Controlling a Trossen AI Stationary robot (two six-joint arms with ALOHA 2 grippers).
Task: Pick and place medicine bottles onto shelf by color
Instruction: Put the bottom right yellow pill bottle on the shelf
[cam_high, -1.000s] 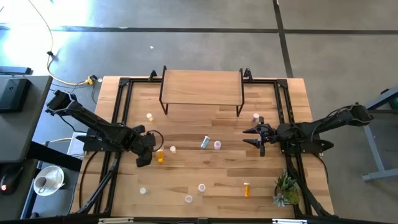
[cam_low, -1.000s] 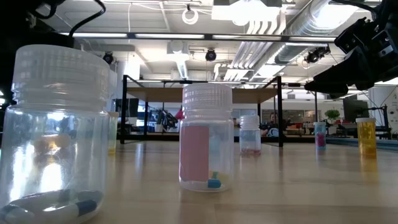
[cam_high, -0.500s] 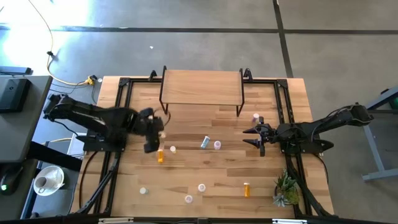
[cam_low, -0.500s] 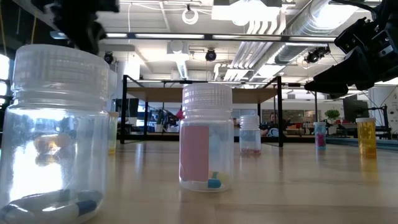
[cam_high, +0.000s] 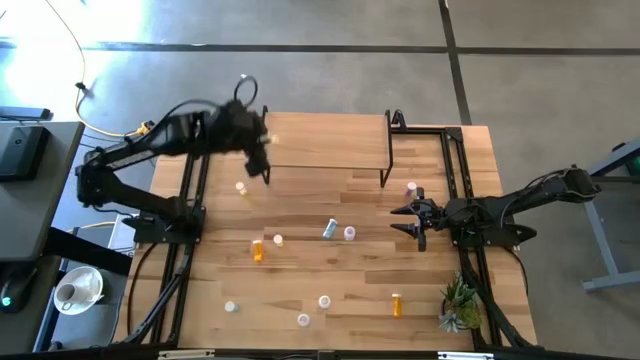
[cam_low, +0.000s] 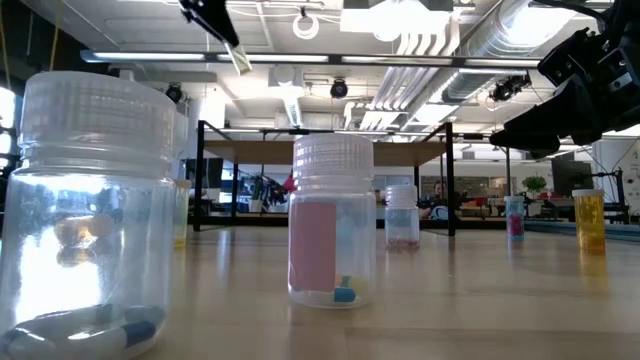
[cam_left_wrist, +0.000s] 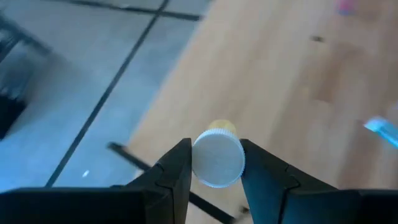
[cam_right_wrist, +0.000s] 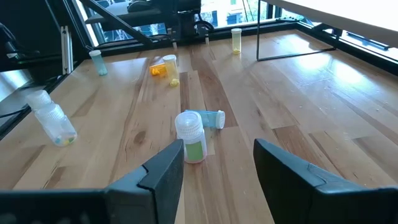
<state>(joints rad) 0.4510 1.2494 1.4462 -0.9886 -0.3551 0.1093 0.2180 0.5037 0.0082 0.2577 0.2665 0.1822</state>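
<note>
My left gripper (cam_high: 262, 152) is high over the left end of the light-wood shelf (cam_high: 330, 140), shut on a pale yellow bottle (cam_left_wrist: 217, 158) with a white cap; both show at the top of the low view (cam_low: 238, 58). My right gripper (cam_high: 405, 222) is open and empty well above the table at the right, facing a standing bottle (cam_right_wrist: 189, 140) and a blue bottle lying on its side (cam_right_wrist: 211, 118). Several more bottles stand on the table, among them a pale yellow one (cam_high: 241, 187) and an orange one (cam_high: 258, 250). My left gripper pinches the pale yellow bottle between its two fingers at the white cap's sides (cam_left_wrist: 198, 163). The cap faces the wrist and the yellow body (cam_left_wrist: 222, 128) points away along the fingers. The fingers slant downward from above. The bottle hangs tilted, clear of shelf and table.
Black metal frames (cam_high: 195, 180) run along the table's left and right sides. A small plant (cam_high: 460, 305) stands at the near right corner. More bottles stand near the front edge (cam_high: 324, 301), an orange one (cam_high: 397, 303) among them, and a pink one (cam_high: 411, 187) by the shelf's right leg.
My left gripper has risen from the table beside the orange bottle and swung toward the far edge, up over the shelf's left end, carrying the pale yellow bottle lifted clear. My right gripper has kept still.
</note>
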